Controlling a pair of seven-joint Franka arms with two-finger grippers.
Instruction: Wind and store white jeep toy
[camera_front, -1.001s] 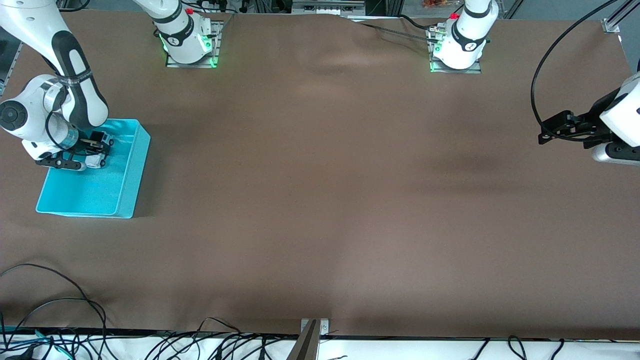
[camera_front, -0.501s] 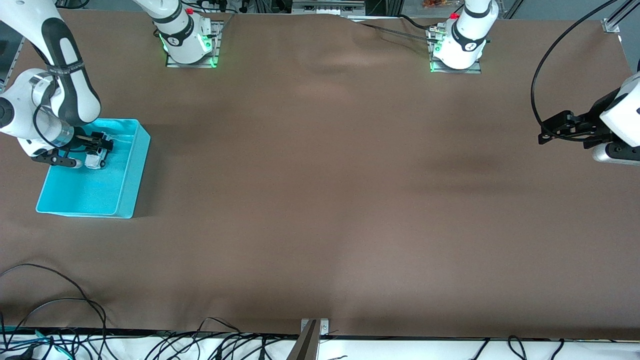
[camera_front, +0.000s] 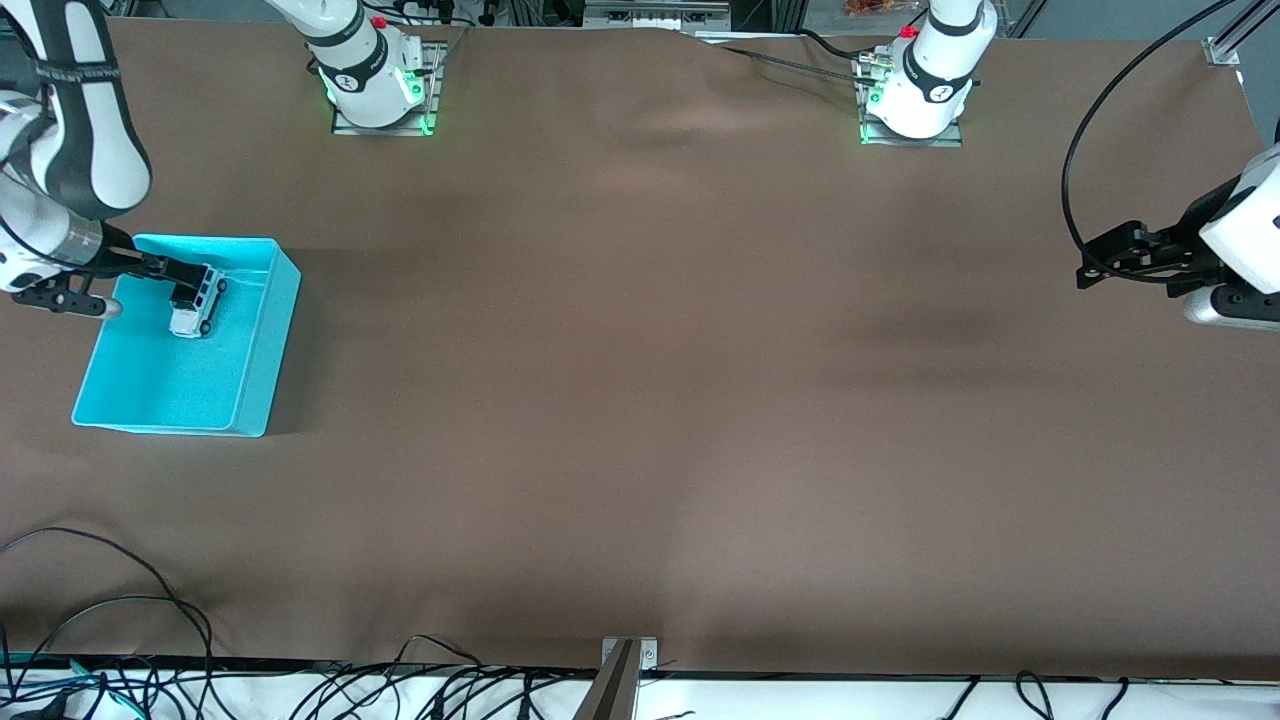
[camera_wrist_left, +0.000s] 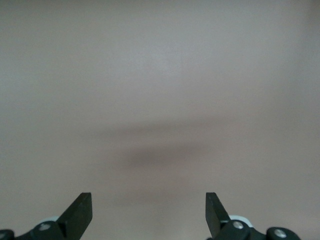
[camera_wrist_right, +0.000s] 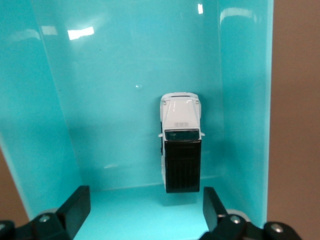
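**Jeep in bin, both grippers empty**

White jeep toy (camera_front: 195, 301) sits on its wheels on the floor of the turquoise bin (camera_front: 262, 345), in the part of the bin farther from the front camera, not touching any wall. Right wrist view shows it from above (camera_wrist_right: 180, 142): black roof, white hood, nothing gripping it.

Right gripper (camera_wrist_right: 145, 210) is over the bin's farther end, fingers spread apart with the jeep seen between them but lower down, no contact. In the front view its dark fingers (camera_front: 165, 270) reach in over the bin rim, just above the jeep.

Left gripper (camera_wrist_left: 149, 212) waits at the left arm's end of the table, fingers apart, holding nothing, only bare cloth under it. Front view shows it (camera_front: 1120, 255) hanging high above the table top.

Surface: brown table cover (camera_front: 650, 400), matte, a few soft wrinkles and dull shadow patches near the arm bases. The bin stands at the right arm's end. Both arm bases (camera_front: 380, 85) show green lights. A tangle of black cables (camera_front: 110, 620) lies along the edge nearest the front camera, over a white strip. Bin interior is glossy, with light reflections on its walls (camera_wrist_right: 80, 32).
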